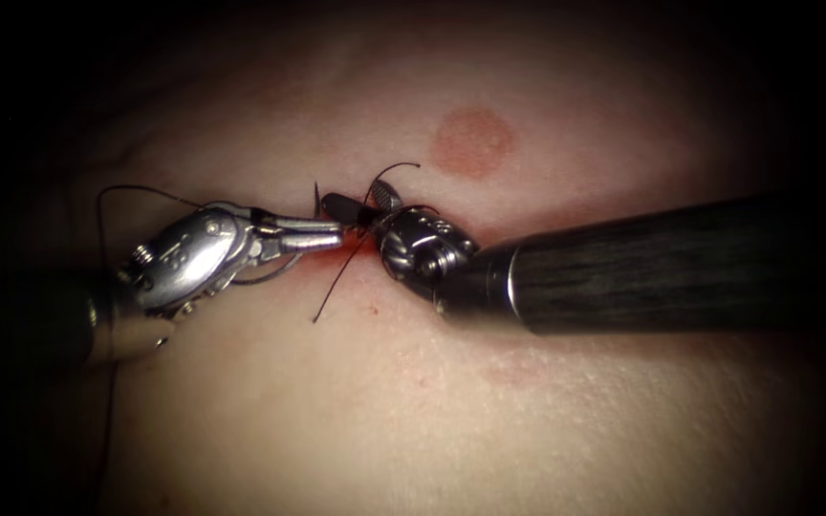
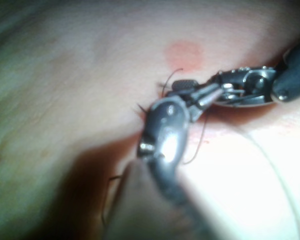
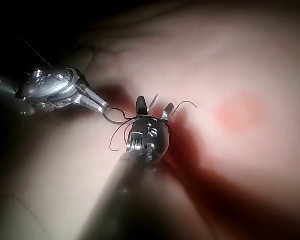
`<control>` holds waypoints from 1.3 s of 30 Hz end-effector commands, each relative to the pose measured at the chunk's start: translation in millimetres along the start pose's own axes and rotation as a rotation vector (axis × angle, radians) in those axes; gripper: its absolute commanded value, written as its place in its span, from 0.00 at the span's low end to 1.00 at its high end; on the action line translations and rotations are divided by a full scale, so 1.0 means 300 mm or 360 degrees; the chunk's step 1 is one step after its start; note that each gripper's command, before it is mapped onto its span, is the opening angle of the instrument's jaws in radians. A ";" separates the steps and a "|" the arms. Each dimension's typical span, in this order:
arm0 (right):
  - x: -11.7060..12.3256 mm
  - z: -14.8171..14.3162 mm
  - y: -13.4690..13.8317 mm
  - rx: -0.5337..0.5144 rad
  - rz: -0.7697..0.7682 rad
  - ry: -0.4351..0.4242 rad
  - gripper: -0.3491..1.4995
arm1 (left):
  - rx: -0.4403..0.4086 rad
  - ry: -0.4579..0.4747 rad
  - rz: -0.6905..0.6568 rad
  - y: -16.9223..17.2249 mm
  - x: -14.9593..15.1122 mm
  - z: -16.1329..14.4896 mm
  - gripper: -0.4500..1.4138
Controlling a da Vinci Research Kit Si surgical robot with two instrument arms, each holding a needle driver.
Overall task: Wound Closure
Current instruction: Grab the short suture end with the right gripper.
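The needle (image 1: 318, 201) stands at frame centre, its tip poking up from the tissue (image 1: 413, 401) at the cut, pinched in the left tool's (image 1: 322, 234) closed jaws. The right tool's (image 1: 360, 203) jaws are spread around thread (image 1: 336, 282), gripping nothing.

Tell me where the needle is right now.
In the endoscope view the needle stands at the cut, its tip poking up just beyond the left tool, facing the right tool.
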 end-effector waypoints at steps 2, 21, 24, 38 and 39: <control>-0.0021 0.0017 -0.0010 0.0003 0.0000 -0.0002 0.76 | -0.0005 -0.0001 -0.0002 -0.001 -0.003 0.001 0.05; -0.0021 0.0017 -0.0010 0.0003 0.0000 -0.0002 0.76 | -0.0008 0.0000 -0.0002 0.000 -0.002 0.002 0.05; -0.0023 0.0025 -0.0011 0.0055 -0.0116 -0.0041 0.81 | -0.0008 0.0000 -0.0011 0.000 -0.002 0.002 0.05; -0.0036 0.0013 0.0003 0.0081 -0.0213 -0.0031 0.91 | -0.0010 0.0001 -0.0011 0.000 -0.002 0.002 0.05; -0.0036 0.0011 0.0011 0.0064 -0.0214 -0.0027 0.91 | -0.0010 0.0001 -0.0011 0.000 -0.002 0.002 0.05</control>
